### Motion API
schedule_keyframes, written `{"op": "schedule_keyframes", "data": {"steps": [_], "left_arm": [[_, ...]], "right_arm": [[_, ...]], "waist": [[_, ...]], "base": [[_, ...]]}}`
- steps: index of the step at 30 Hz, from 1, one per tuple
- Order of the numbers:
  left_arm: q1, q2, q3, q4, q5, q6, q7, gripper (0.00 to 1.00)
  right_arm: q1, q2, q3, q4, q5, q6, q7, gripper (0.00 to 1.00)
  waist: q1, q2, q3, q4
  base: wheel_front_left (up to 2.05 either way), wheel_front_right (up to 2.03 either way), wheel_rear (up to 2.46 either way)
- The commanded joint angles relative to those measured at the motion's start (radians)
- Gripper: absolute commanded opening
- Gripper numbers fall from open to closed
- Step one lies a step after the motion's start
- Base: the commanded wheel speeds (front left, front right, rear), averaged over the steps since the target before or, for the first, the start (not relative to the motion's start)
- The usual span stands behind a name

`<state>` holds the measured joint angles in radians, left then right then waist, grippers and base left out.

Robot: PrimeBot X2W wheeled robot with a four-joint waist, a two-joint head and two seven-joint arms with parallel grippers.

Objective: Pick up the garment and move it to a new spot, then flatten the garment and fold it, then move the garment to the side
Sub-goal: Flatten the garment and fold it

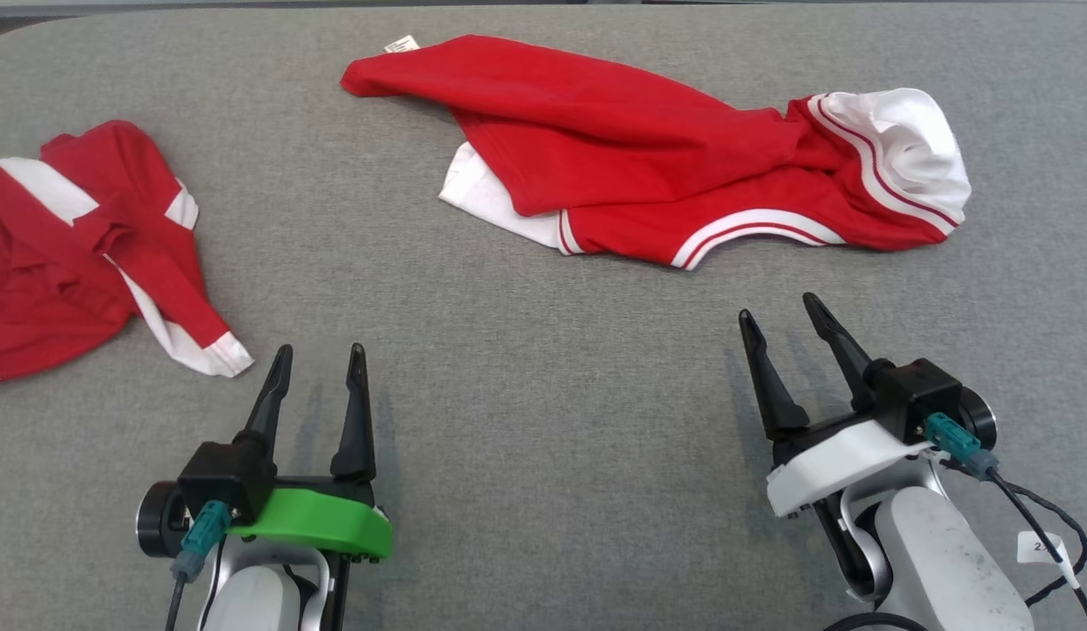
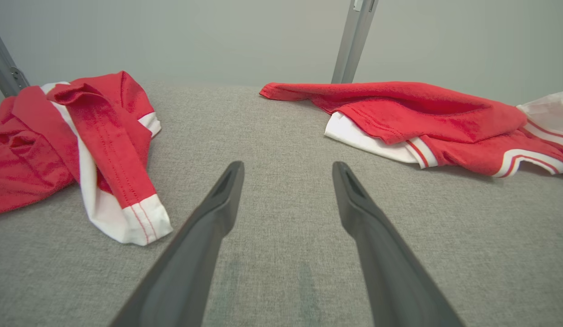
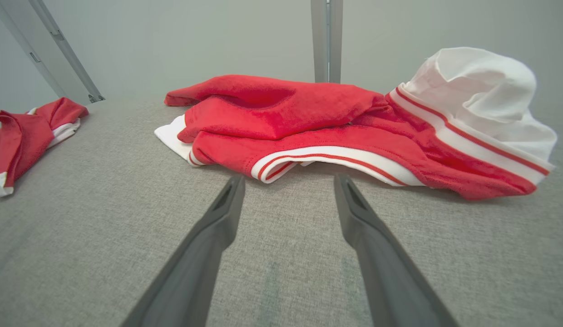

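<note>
We seem to be at the pick-up step: our left gripper (image 1: 321, 349) and right gripper (image 1: 777, 305) hover over the grey fabric counter (image 1: 543, 368), fingers spread and empty. The crumpled red-and-white jersey garment (image 1: 649, 166) lies ahead of the right gripper; next we should pinch its near hem.

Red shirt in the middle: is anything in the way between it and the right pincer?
No, nothing visible. Only bare grey table lies between the open right pincer and the red shirt. The other red garment lies off to the left, out of the way.
</note>
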<state>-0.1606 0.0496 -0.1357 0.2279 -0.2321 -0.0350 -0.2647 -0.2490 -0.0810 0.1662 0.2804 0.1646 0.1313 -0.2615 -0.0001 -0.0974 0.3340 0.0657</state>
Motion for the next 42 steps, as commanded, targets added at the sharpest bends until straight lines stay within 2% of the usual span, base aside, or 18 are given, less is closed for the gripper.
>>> {"op": "schedule_keyframes", "data": {"steps": [1,8,14,19,25,26,27,28,33,42], "left_arm": [[0.015,0.002,-0.008,-0.006,-0.003,0.002,0.000,1.00],[0.012,0.002,-0.076,-0.024,-0.039,0.017,0.001,1.00],[-0.002,0.001,-0.094,-0.040,-0.046,0.033,0.000,1.00],[-0.010,0.001,-0.086,-0.051,-0.040,0.037,0.000,1.00],[-0.015,0.002,-0.088,-0.055,-0.033,0.036,0.000,1.00],[-0.019,0.002,-0.089,-0.055,-0.034,0.035,0.000,1.00],[-0.022,0.002,-0.089,-0.056,-0.035,0.035,0.000,1.00],[-0.022,0.002,-0.089,-0.055,-0.035,0.036,0.000,1.00],[-0.015,0.002,-0.082,-0.042,-0.037,0.031,0.001,1.00],[0.032,0.002,-0.060,-0.001,-0.037,0.009,0.000,1.00]], "right_arm": [[-0.006,-0.014,-0.006,0.008,-0.003,-0.001,-0.002,1.00],[-0.060,-0.056,-0.039,0.082,0.010,-0.001,-0.002,1.00],[-0.102,-0.074,-0.059,0.149,0.015,-0.001,-0.002,1.00],[-0.126,-0.079,-0.051,0.176,0.014,-0.001,-0.002,1.00],[-0.146,-0.073,-0.039,0.190,0.013,-0.001,-0.001,1.00],[-0.150,-0.074,-0.034,0.191,0.015,-0.001,-0.001,0.75],[-0.154,-0.075,-0.030,0.192,0.018,-0.001,-0.001,0.32],[-0.155,-0.076,-0.024,0.192,0.021,-0.001,-0.001,0.00],[-0.141,-0.090,0.018,0.179,0.038,-0.001,-0.001,0.00],[-0.006,-0.122,0.046,0.145,0.072,-0.001,-0.001,0.00]], "waist": [[0.0001,0.0000,-0.001,0.064],[0.0001,0.0000,0.056,0.178],[0.0001,0.0000,0.094,0.243],[0.0001,0.0000,0.112,0.263],[0.0001,0.0000,0.124,0.257],[0.0001,0.0000,0.126,0.255],[0.0001,0.0000,0.127,0.252],[0.0001,0.0000,0.126,0.248],[0.0001,0.0000,0.106,0.208],[0.0001,0.0000,-0.008,0.071]], "base": [[0.00,0.00,0.00],[0.00,0.00,0.00],[0.00,0.00,0.00],[0.00,0.00,0.00],[0.00,0.00,0.00],[0.00,0.00,0.00],[0.00,0.00,0.00],[0.00,0.00,0.00],[0.00,0.00,0.00],[0.00,0.00,0.00]]}}
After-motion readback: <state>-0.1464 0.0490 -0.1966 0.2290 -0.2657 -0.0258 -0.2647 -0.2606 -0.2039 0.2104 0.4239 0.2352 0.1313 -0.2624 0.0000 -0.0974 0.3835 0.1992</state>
